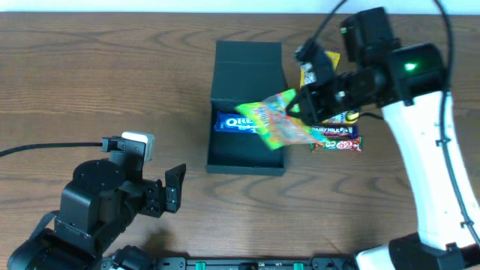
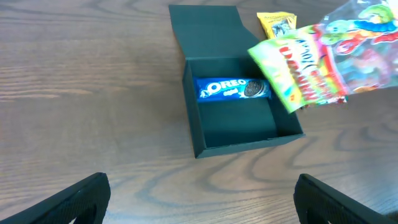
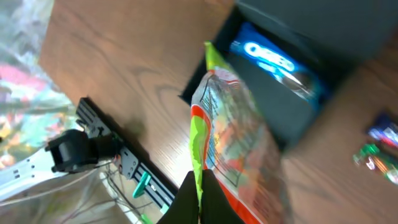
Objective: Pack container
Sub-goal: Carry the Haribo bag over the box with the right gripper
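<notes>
Two end effectors are in view, and only one is loaded. The right end effector (image 3: 200,198) is clenched on one end of a green-and-orange sweet bag (image 1: 276,120). The bag's long axis runs roughly left to right in the overhead frame, tilting down to the right, with its free end pointing left.

The container (image 1: 247,154) sits at the centre of the overhead frame, to the left of that end effector and slightly below it. It is open, and its lid (image 1: 247,67) is folded back toward the top of the frame. The bag hangs across the container's right wall, partly over the interior and partly outside it. Judging from this, the coming move is a short carry leftward and down, so that the whole bag clears the wall before it is let go.

The right arm is far nearer. The left end effector (image 1: 174,189) waits at lower left, well apart from the container, with its fingers spread and nothing between them.

By count there is one container, with one blue Oreo pack (image 2: 231,89) inside, lying crosswise against the wall nearest the lid. One sweet bag is held in the air.

On the bench (image 1: 97,82) just right of the container lie two yellow packets (image 2: 278,23), one purple bar (image 1: 335,131) and one red bar (image 1: 337,145). Whether the arm hides another packet cannot be told.
</notes>
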Available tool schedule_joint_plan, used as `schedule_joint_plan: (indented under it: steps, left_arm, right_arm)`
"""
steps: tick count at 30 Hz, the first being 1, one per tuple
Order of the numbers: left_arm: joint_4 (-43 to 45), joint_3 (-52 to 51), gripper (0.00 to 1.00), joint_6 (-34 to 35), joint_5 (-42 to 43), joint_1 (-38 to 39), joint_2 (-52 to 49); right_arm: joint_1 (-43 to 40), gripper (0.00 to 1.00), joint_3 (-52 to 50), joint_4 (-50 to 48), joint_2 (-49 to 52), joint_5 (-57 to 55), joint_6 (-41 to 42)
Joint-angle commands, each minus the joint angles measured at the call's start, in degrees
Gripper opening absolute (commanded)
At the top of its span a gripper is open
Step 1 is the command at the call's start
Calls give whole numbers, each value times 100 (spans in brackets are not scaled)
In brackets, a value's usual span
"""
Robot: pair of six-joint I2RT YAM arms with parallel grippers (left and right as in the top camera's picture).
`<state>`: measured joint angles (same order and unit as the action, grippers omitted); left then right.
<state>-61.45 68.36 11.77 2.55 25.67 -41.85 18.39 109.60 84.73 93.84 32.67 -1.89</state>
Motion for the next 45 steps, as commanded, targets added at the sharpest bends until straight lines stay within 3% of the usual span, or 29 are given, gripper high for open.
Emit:
schedule_joint_plan:
  steps: [1,7,15,22,28,29,30,32,33,45]
  left_arm:
    - [17,136,95,2,-103,-13,13]
    - [-7,136,95,2,-103,-13,13]
    - [-57,136,95,2,-103,-13,13]
    - [-87,136,95,0,-103,-13,13]
    - [-90,136,95,2,-103,-13,13]
    - [-94,136,96,2,-103,-13,13]
    - [-98,136,95,2,-103,-13,13]
    - [-94,136,95,2,-103,-13,13]
    - [-90,136,95,2,-103,-13,13]
    - [-94,136,95,2,-103,-13,13]
  right_arm:
    - [389,1,-177,-323,-87,225,522]
    - [756,1,-1051,-1311,-87,258,1834]
    - [911,1,-2396,-3161,-87,1307,3084]
    - [901,2,-3073,-3473,-87,1134,3427]
    - [901,2,-3364,-3189,-87,-238,3462]
    - [901,24,-3364,-3080,-87,-551,3456]
    - [901,56,-3364,-2997,-87,-732,3410]
    - [898,78,-3362,-2900,-87,-898,3355]
    - [892,96,-3355,-2889,-90,-916,3263]
    - [905,99,-2216,-2083,-96,-2243,2876]
